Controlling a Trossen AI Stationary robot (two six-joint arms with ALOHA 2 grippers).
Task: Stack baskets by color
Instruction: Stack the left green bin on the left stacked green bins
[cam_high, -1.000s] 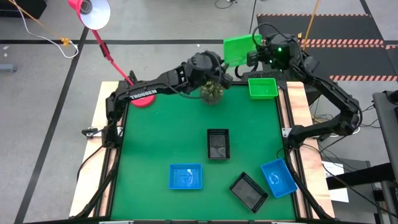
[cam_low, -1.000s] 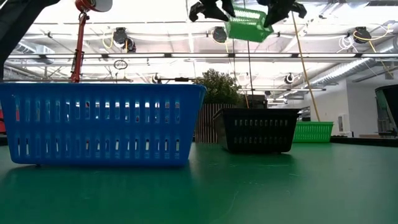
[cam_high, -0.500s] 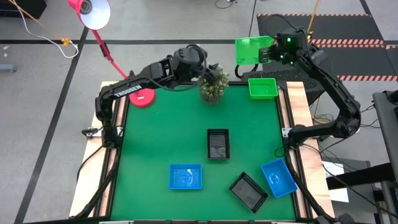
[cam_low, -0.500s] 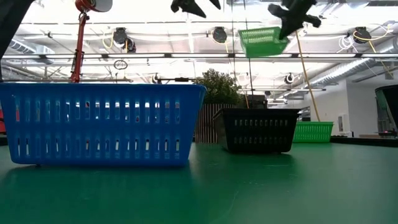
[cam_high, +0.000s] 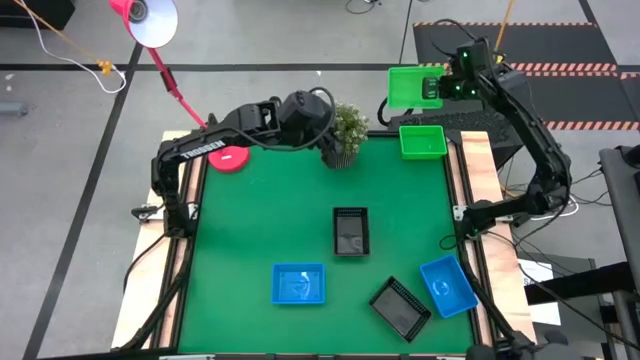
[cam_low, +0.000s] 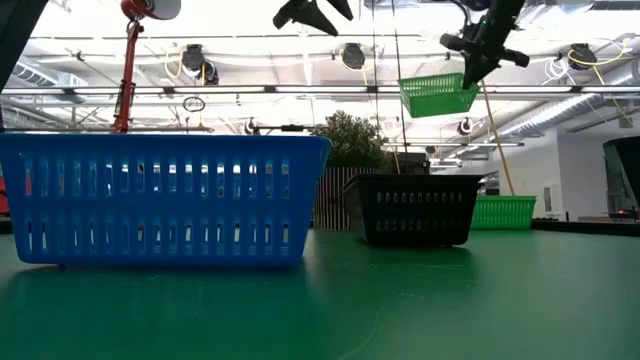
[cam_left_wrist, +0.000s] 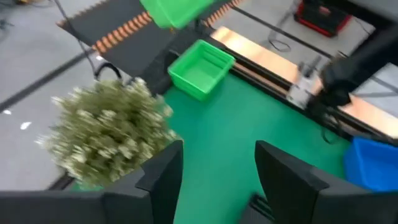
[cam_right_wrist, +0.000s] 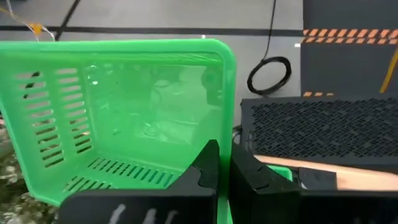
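A green basket (cam_high: 408, 86) hangs high over the table's far right corner, with my right gripper (cam_high: 443, 88) shut on it. A second green basket (cam_high: 422, 141) rests on its bottom on the table below. Two black baskets (cam_high: 350, 231) (cam_high: 400, 307) and two blue baskets (cam_high: 299, 284) (cam_high: 447, 284) stand farther toward the near edge. My left gripper (cam_left_wrist: 217, 174) hovers open and empty beside the potted plant (cam_high: 345, 133), high above the table (cam_low: 312, 12). My right gripper pinches the lifted green basket's short right-hand wall at its rim (cam_right_wrist: 226, 118), one finger (cam_right_wrist: 206, 163) inside the basket and the other outside. The fingers come from the table's right, slanting down. The basket hangs clear of everything, open side up and slightly tilted (cam_low: 438, 96).
The potted plant stands at the far edge, just by my left gripper. A red round lamp base (cam_high: 228, 158) sits at the far left, its arm and shade (cam_high: 148, 20) reaching beyond the table. Open green mat lies on the table's left half.
My left gripper has come away from the lifted green basket, drawn back toward the table's left and tipped up. My right gripper has carried that basket toward the table's right and a little lower, swinging it out over the far right corner.
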